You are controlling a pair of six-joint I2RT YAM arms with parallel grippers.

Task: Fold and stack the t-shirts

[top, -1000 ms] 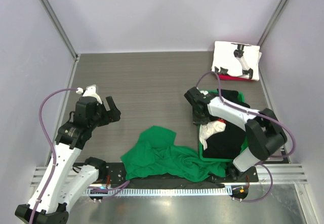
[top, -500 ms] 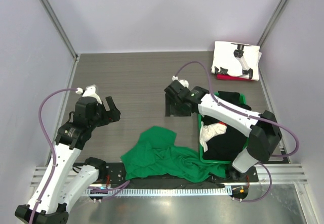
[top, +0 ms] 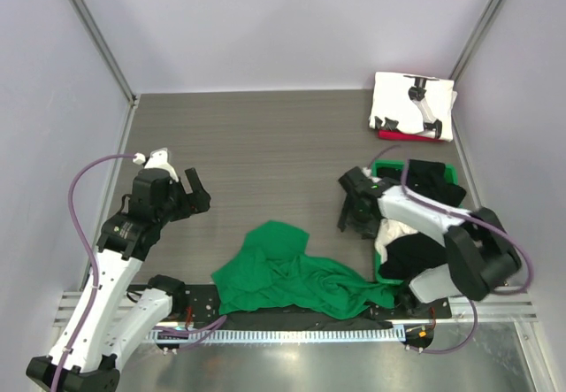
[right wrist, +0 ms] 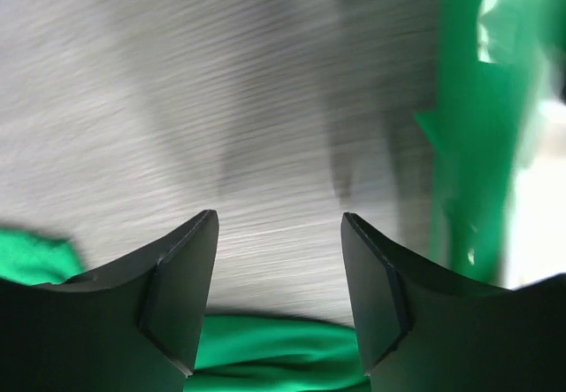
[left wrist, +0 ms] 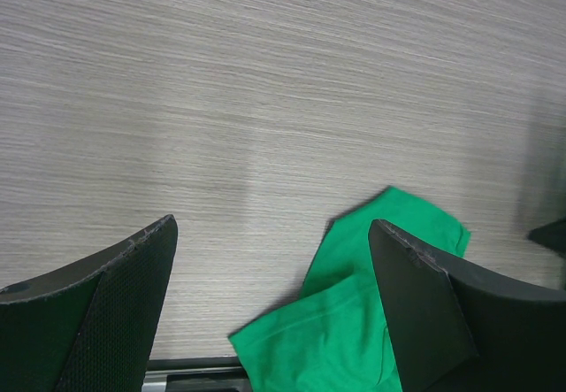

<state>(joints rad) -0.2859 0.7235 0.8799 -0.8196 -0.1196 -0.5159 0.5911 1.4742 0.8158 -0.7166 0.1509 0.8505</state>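
A bright green t-shirt [top: 292, 272] lies crumpled on the table near the front edge. It also shows in the left wrist view [left wrist: 371, 321] and at the bottom of the right wrist view [right wrist: 274, 357]. Black t-shirts [top: 417, 255] and a white one [top: 393, 231] are heaped in the green bin [top: 386, 156] on the right. A folded white t-shirt with black print [top: 412, 106] lies on a red one [top: 398, 135] at the far right. My left gripper [top: 196, 193] is open and empty, left of the green t-shirt. My right gripper [top: 349, 215] is open and empty, just left of the bin.
The bin's green wall [right wrist: 473, 144] stands close to the right of my right gripper [right wrist: 279, 259]. Bare wood-grain table lies under my left gripper [left wrist: 274, 259]. Frame posts and grey walls close in the table on three sides. A metal rail runs along the front edge.
My right gripper swung left over the table, then back right and nearer, to beside the bin. The bin and its clothes have shifted right. The left arm has not moved.
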